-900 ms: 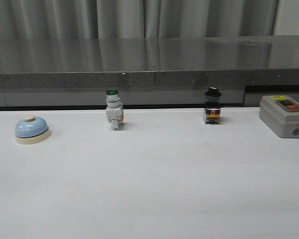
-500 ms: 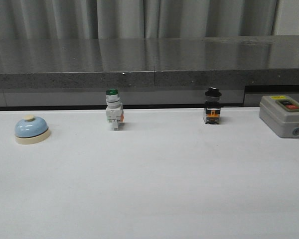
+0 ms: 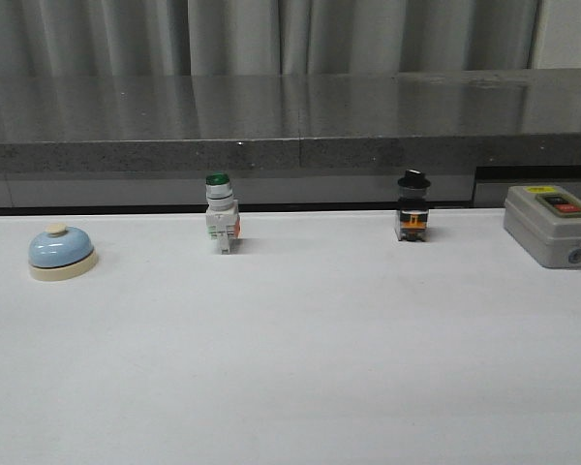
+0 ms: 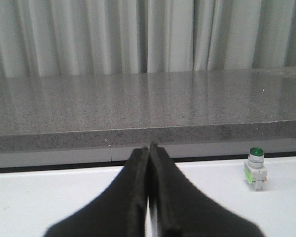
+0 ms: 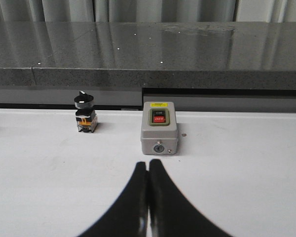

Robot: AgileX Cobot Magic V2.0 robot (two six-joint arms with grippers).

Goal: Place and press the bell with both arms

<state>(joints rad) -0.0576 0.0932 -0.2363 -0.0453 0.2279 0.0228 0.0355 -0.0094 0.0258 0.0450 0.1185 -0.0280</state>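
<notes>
Four things stand in a row along the far edge of my white table (image 3: 290,368), and all the near part, the lower two fifths of the front view, lies bare. The bell (image 3: 62,252), light blue on its cream base, sits upright at the left edge of the frame, well apart from the rest. To its right comes the green-capped switch (image 3: 221,225), then the black-knobbed switch (image 3: 413,206) right of centre, and at the right edge the grey box (image 3: 552,225) with its red and black buttons. Just behind the row the table ends at a dark gap, and a grey stone ledge (image 3: 290,121) rises beyond it, with curtains above. My left gripper (image 4: 148,148) has its fingers pressed flat together with nothing between them; in its view the green-capped switch stands at lower right, apart from my fingertips. My right gripper (image 5: 148,163) is likewise closed tight on nothing, its tips aimed toward the grey box, which stands near them in mid-frame, with the black-knobbed switch to the box's left.
</notes>
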